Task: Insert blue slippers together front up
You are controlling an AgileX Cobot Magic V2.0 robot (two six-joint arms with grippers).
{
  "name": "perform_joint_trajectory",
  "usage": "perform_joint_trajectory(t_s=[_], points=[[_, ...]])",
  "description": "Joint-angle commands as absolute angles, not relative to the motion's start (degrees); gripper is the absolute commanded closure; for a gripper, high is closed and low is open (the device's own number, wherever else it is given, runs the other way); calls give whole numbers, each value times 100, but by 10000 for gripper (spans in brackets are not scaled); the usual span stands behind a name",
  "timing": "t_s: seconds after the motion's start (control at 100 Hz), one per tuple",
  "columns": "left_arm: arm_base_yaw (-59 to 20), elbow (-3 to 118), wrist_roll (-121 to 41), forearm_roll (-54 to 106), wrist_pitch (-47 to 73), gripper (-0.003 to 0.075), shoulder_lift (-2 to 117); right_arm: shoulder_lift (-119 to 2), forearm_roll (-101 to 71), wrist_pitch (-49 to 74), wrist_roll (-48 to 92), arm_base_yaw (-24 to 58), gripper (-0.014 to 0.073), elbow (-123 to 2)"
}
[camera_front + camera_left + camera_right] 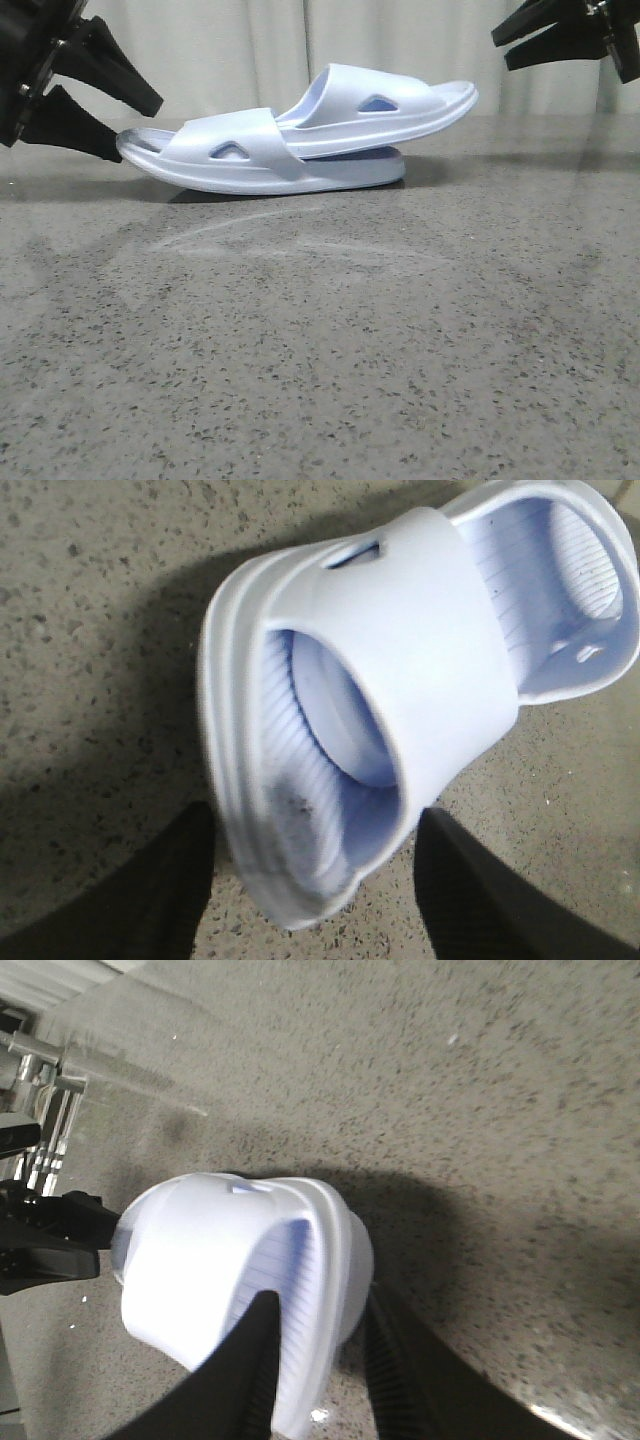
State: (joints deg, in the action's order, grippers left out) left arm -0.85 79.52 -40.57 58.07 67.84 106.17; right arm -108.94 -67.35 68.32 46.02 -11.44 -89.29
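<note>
The two pale blue slippers lie nested on the speckled grey table. The lower slipper [300,175] rests flat. The upper slipper [400,105] is pushed under the lower one's strap [230,140] and tilts up to the right. My left gripper [140,130] is open, its fingers either side of the lower slipper's left end [300,860], with gaps showing in the left wrist view. My right gripper [500,52] is open and raised at the upper right, just off the upper slipper's free end [200,1250].
The grey speckled table [320,350] stretches toward the camera. A pale curtain [250,50] hangs behind the table's far edge. Metal frame parts [40,1090] show at the edge of the right wrist view.
</note>
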Motion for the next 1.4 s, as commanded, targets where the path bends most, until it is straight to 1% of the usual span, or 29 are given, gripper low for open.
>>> perform_joint_trajectory(t_s=[0.0, 0.27, 0.34, 0.38, 0.44, 0.46, 0.57, 0.59, 0.6, 0.62, 0.7, 0.8, 0.91, 1.1, 1.2, 1.29, 1.39], points=[[-121, 8135, -4220, 6123, 6759, 275, 10338, -10430, -7003, 7503, 4631, -1284, 428, -9094], [34, 9086, -4207, 5714, 6798, 276, 10258, -10177, -6991, 7503, 4631, -1513, 431, -9094], [191, 9325, -4207, 5638, 6787, 296, 10129, -10094, -6991, 7503, 4620, -1571, 433, -9094], [301, 9440, -4203, 5606, 6749, 331, 10031, -10048, -6991, 7489, 4620, -1607, 442, -9094], [497, 9553, -4193, 5593, 6693, 413, 9857, -9998, -6991, 7479, 4574, -1683, 479, -9094], [540, 9569, -4193, 5593, 6658, 434, 9810, -9970, -6991, 7461, 4551, -1698, 501, -9094], [904, 9582, -4193, 5593, 6332, 638, 9410, -9904, -7043, 7351, 4538, -1766, 646, -9094], [968, 9582, -4193, 5608, 6246, 662, 9341, -9891, -7092, 7325, 4525, -1779, 675, -9094], [1007, 9582, -4193, 5608, 6217, 686, 9320, -9890, -7134, 7254, 4485, -1779, 690, -9094], [1056, 9582, -4193, 5649, 6120, 704, 9257, -9877, -7180, 7190, 4422, -1779, 701, -9094], [1182, 9582, -4181, 5912, 5692, 705, 9037, -9865, -7627, 6801, 4027, -1779, 691, -9094], [1195, 9582, -4181, 5896, 5143, 705, 8681, -9823, -8157, 6559, 3971, -1779, 691, -9094], [1195, 9582, -4181, 5329, 4745, 705, 8269, -9561, -7748, 6177, 3982, -1779, 691, -9094], [1195, 9420, -4181, 4879, 4252, 705, 7706, -9008, -7200, 5554, 3982, -1817, 691, -9094], [1195, 9097, -4217, 4843, 4048, 705, 7394, -8715, -7189, 5356, 3982, -1937, 691, -9070], [1174, 8736, -4229, 4742, 4013, 705, 7111, -8510, -7189, 5450, 4048, -2052, 691, -8991], [786, 8110, -4545, 4598, 3957, 705, 6716, -8246, -7201, 5559, 4239, -2057, 691, -8689]])
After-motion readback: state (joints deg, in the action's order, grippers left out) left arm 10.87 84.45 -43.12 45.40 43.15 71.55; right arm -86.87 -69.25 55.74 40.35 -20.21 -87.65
